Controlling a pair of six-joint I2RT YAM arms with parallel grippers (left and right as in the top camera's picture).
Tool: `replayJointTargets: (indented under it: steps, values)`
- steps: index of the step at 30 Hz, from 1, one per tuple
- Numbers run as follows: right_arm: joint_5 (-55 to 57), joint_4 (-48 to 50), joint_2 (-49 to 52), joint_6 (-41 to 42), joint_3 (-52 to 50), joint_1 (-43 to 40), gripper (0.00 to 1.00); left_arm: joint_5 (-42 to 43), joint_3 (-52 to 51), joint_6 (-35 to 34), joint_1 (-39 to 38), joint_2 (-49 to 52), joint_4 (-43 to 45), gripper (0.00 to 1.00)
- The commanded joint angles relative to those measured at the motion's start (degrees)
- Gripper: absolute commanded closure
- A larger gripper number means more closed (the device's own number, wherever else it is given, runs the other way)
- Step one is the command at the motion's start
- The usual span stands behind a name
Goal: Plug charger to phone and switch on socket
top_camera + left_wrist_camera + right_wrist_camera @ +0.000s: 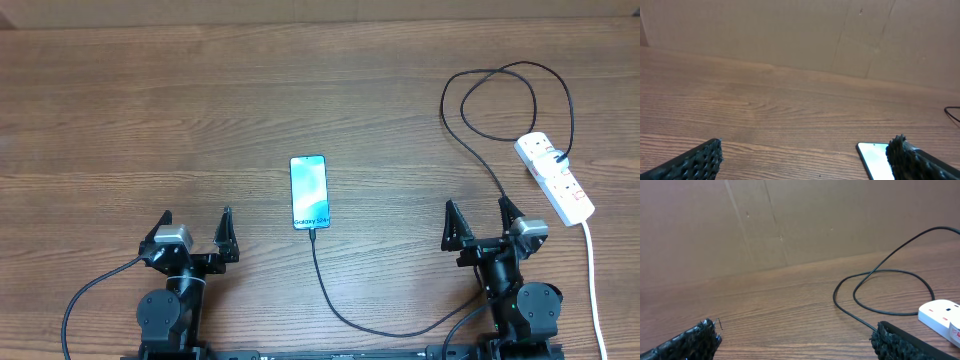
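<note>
Sit folded low at the near side, well apart, with the left gripper [197, 213] and the right gripper [477, 203] both pointing forward. Hold both pairs of jaws spread wide. Show only black, ridged fingertips [705, 157] at the lower corners of each wrist view.

The phone [309, 192] is lying flat in the middle, screen up and glowing light blue. The thin black charger [400, 334] is running from the phone's near end. Its tip is looking plugged in, though it is too small to be sure. The cable is curving round to the far right, looping, and reaching the white socket [555, 178], which is lying slanted there.
</note>
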Motion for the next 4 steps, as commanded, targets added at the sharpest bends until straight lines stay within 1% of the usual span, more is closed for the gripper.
replayJointTargets:
  steps: [1,4]
  values:
    - [0.6,0.1,-0.6,-0.3,-0.6,-0.2,0.0,0.6,-0.4,1.3,0.5,-0.6,0.2,0.0]
    - [0.6,0.1,-0.6,-0.3,-0.6,-0.2,0.0,0.6,-0.4,1.3,0.5,-0.6,0.2,0.01]
